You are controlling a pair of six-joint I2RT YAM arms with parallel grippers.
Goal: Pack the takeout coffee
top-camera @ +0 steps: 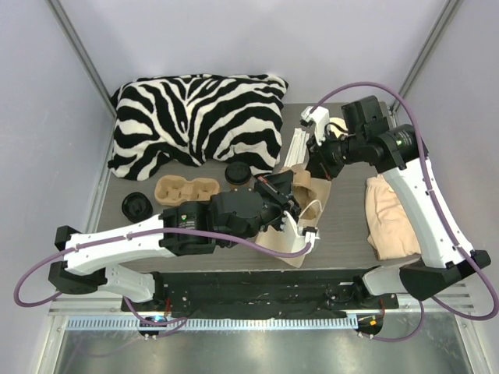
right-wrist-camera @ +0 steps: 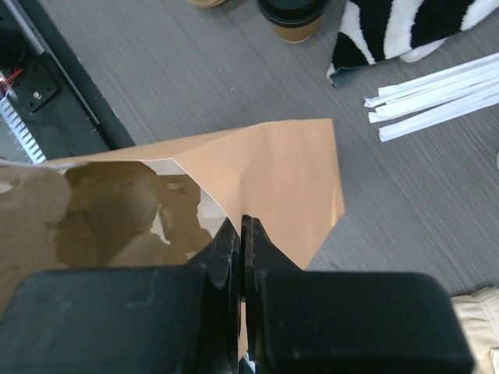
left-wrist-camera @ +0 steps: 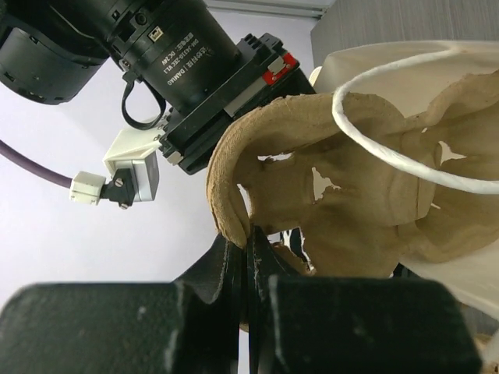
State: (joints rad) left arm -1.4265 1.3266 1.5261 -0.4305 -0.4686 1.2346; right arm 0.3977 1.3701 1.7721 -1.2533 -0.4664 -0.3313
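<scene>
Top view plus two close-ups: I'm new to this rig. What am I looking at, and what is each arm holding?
Two robot arms are bolted at the table's near edge. The top view looks down from behind them; each close-up comes from a camera on one wrist, its black fingers at the bottom. The left gripper is shut on the rim of a pulp tray. The right gripper is shut on the edge of the paper bag. On the table lie the coffee, a second tray, a loose lid, white sticks, a zebra pillow and a beige cloth.
</scene>
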